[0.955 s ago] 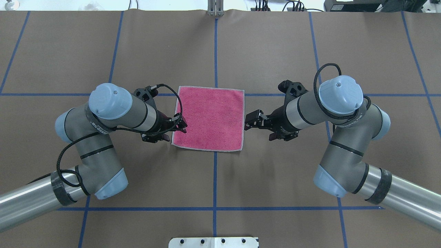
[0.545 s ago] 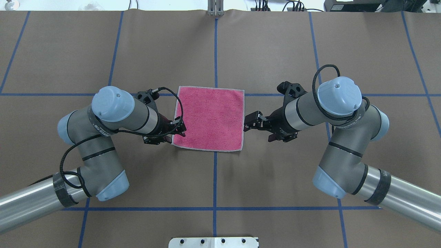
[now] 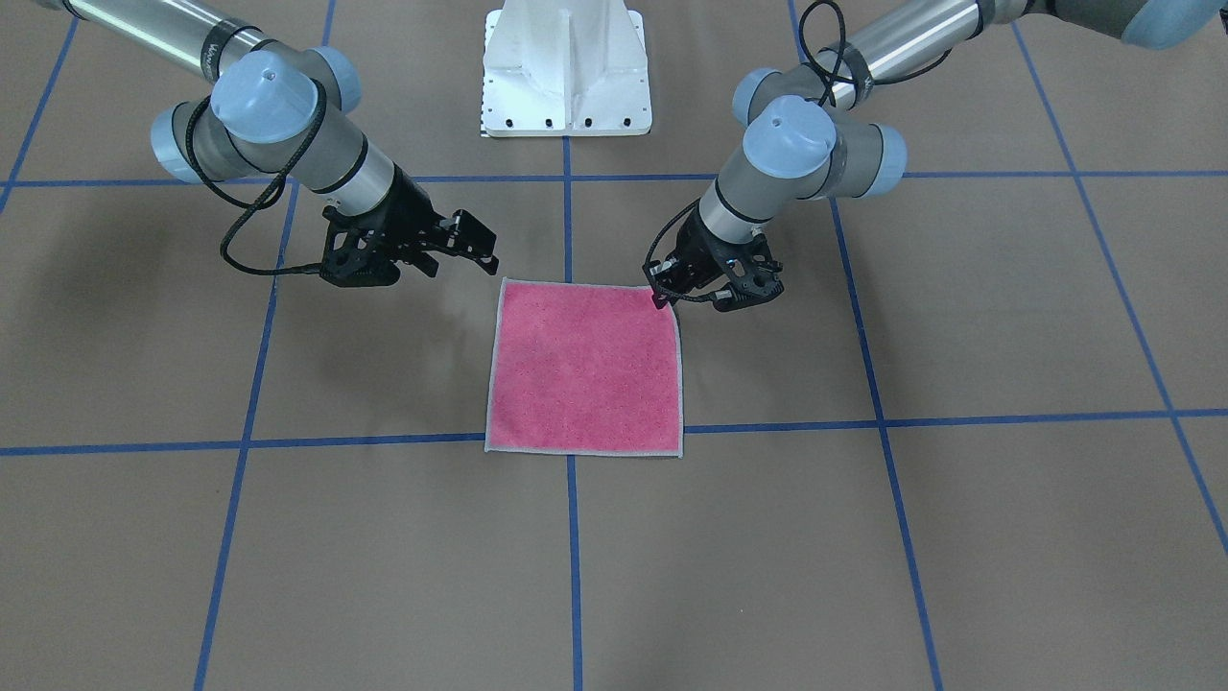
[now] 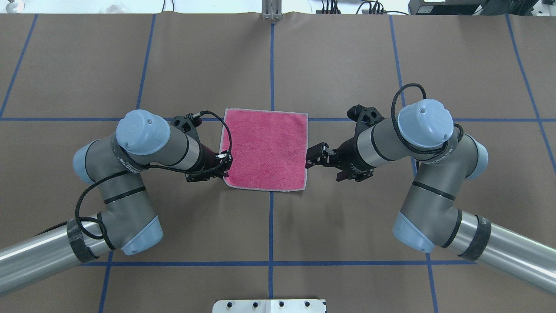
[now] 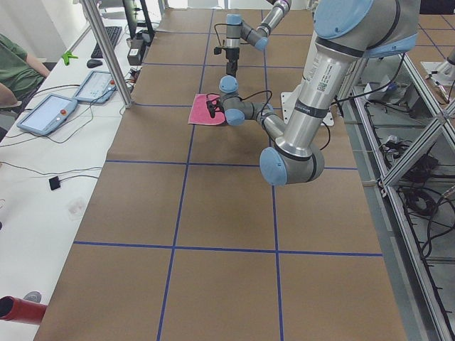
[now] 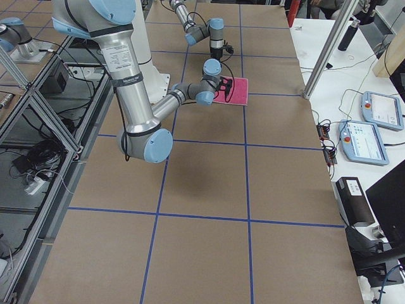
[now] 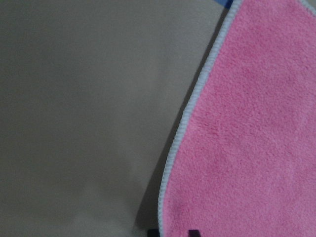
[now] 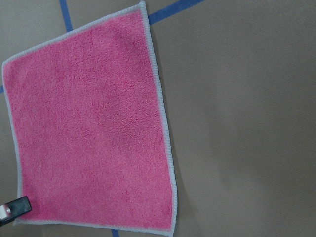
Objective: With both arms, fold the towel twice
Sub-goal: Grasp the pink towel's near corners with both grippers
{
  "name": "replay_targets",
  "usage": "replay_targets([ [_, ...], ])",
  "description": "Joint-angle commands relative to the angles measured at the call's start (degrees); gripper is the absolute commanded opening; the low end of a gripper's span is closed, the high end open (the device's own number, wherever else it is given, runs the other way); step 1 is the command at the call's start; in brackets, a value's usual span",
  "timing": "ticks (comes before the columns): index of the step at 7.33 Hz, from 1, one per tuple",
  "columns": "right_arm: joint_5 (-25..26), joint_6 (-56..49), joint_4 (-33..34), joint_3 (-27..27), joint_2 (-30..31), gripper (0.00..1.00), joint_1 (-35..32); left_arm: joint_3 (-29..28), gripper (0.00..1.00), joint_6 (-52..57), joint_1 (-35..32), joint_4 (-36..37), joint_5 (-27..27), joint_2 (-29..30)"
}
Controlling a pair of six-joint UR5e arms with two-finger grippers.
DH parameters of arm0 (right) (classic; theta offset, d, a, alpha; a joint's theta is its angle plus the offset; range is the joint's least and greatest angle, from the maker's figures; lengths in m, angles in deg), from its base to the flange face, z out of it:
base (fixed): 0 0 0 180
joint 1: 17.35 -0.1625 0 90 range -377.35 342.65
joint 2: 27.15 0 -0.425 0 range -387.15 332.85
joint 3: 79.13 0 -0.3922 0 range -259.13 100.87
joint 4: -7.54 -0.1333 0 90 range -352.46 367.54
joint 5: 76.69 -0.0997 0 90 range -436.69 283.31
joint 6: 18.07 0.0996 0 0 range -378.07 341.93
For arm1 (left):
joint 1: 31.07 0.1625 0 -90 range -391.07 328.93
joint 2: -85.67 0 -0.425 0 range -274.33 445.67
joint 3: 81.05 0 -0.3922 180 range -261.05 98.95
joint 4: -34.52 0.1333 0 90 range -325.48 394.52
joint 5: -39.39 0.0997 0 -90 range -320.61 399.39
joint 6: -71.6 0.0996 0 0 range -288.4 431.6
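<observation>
Sliding along the cloth's side since the earlier overhead frames, the left gripper (image 4: 225, 168) has come toward the white bolted pedestal (image 4: 269, 305). It now sits at the towel corner nearest the pedestal on the robot's left, and that corner has drawn a little inward. The right gripper (image 4: 309, 158) has crept slightly closer to the opposite side.

Straight out from the pedestal, on the brown paper-covered table (image 4: 347, 65), lies the small square pink terry towel with light grey stitched edging (image 4: 265, 148). It is flat, pink face up. A blue tape line (image 4: 271, 226) runs away from the pedestal and passes under the towel's middle.

At the pedestal-side left corner, the left wrist view shows two dark tips at the bottom of the frame. They are drawn close together with the grey edging between them, and whether these jaws pinch the cloth cannot be told.

At the pedestal-side right corner, the right gripper hangs just beside the edging, clear of the cloth. Its jaws stand apart.

Farther from the pedestal, the towel's far edge lies just past a blue cross line (image 4: 369, 119). Beyond the table's far rim, black cables and plugs (image 4: 330, 6) show.
</observation>
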Motion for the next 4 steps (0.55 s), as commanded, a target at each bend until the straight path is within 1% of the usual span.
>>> replay_targets([
  [1, 0.3, 0.0, 0.1, 1.1, -0.9, 1.0, 1.6, 0.2, 0.0, 0.1, 0.0, -0.3, -0.1, 0.0],
  [3, 1.3, 0.0, 0.4, 4.0, -3.1, 1.0, 3.2, 0.3, 0.0, 0.1, 0.0, -0.3, -0.1, 0.0],
  [4, 3.3, 0.0, 0.2, 4.6, -3.2, 0.99, 4.2, 0.3, 0.0, 0.1, 0.0, -0.3, -0.1, 0.0],
])
